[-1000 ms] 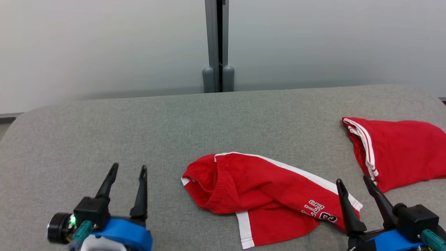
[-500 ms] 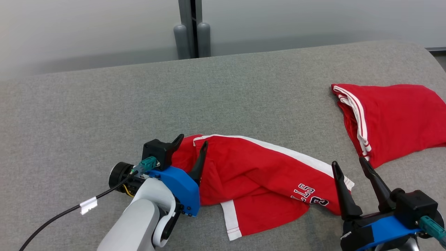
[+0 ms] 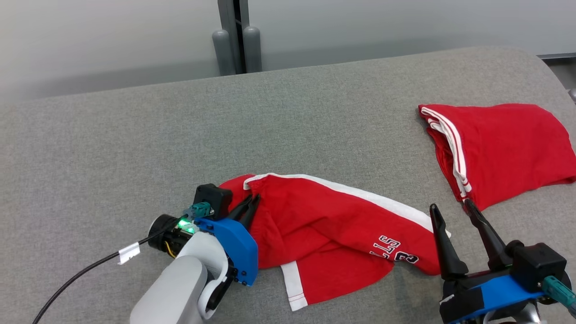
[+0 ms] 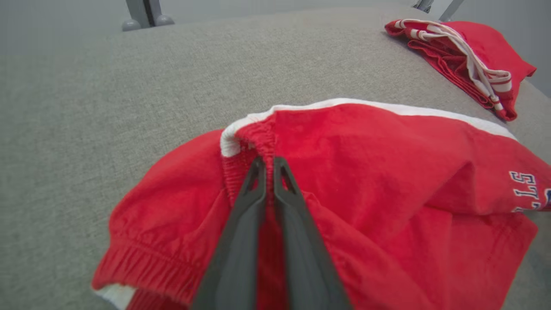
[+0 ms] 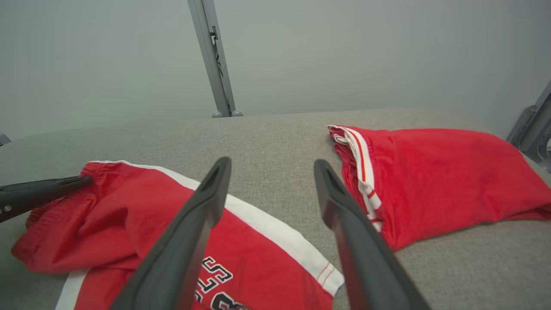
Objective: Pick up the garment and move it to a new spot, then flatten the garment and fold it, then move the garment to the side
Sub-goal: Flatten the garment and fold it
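Over at the right end of the grey fabric-covered table (image 3: 135,135) lay a folded red garment (image 3: 504,148), its white-striped edge turned toward the middle. Behind the table's far edge a grey post (image 3: 234,27) rose against the pale wall (image 3: 90,36), two rounded grey caps (image 3: 220,49) at its foot. A metal bracket (image 5: 531,129) showed past the table's right end.

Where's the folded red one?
The folded red garment lies at the far right of the head view on the grey surface, just beyond the right claw, apart from the crumpled red shorts.
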Motion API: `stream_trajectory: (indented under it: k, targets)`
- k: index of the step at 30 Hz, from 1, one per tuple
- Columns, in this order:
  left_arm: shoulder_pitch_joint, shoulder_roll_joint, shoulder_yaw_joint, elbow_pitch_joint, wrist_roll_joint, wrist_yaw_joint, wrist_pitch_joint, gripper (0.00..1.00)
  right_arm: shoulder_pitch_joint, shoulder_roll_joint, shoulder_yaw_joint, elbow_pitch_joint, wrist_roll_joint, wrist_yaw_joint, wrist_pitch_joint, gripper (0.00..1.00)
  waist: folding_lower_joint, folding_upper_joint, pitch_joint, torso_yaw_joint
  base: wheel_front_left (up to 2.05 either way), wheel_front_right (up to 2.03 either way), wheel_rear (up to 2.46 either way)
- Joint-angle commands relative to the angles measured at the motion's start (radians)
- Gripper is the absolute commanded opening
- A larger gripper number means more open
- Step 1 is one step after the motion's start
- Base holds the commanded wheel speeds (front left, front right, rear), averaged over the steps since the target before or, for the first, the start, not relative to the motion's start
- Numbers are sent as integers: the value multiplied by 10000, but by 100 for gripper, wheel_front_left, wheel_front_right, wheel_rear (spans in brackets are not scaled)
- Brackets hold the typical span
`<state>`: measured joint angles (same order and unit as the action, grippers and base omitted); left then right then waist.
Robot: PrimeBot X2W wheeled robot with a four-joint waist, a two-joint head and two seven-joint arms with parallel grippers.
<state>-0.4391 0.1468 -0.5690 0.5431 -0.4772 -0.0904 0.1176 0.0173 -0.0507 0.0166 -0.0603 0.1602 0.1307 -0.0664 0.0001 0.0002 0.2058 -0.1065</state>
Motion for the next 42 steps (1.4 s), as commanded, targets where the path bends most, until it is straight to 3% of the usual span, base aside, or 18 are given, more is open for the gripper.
stream_trajectory:
  k: [1,7,12,18,23,24,25,26,35,42]
  targets:
    - [-163,229,-117,-129,274,-41,-372,0,-24,-2,-69,29,68,0,-65,100,-1,-2,-65,74,0,0,0]
    - [404,971,-537,-1149,815,-104,-731,0,153,-7,-146,35,103,0,-5,100,-1,-2,-300,451,0,0,0]
    - [1688,1783,-1016,-2437,698,-141,254,0,246,-5,-142,28,129,0,57,100,-1,-2,-467,741,0,0,0]
    - [3001,2304,-997,-3269,242,204,947,0,277,-3,-135,52,190,0,79,100,-1,-2,-585,896,0,0,0]
    - [3700,2415,-646,-3577,-120,724,871,0,307,-5,-161,41,148,0,120,100,-1,-2,-697,980,0,0,0]
    - [3715,2368,-576,-3618,-113,817,707,3,316,-5,-178,21,128,0,139,100,-1,-2,-722,1000,0,0,0]
    - [3737,2308,-536,-3640,-104,890,580,39,343,-3,-193,9,104,0,163,100,-1,-2,-753,1020,0,0,0]
    - [3762,2212,-529,-3690,-130,916,404,100,364,-2,-205,-10,88,0,192,100,-1,-2,-778,1039,0,0,0]
    - [3439,1798,-174,-4107,175,1153,-1616,100,545,-2,-264,-269,-43,0,460,100,-1,-2,-1185,1223,0,0,0]
    - [3252,1948,985,-4446,346,1948,-3284,100,641,-106,-315,-555,-176,0,628,100,-1,-2,-1511,1305,0,0,0]
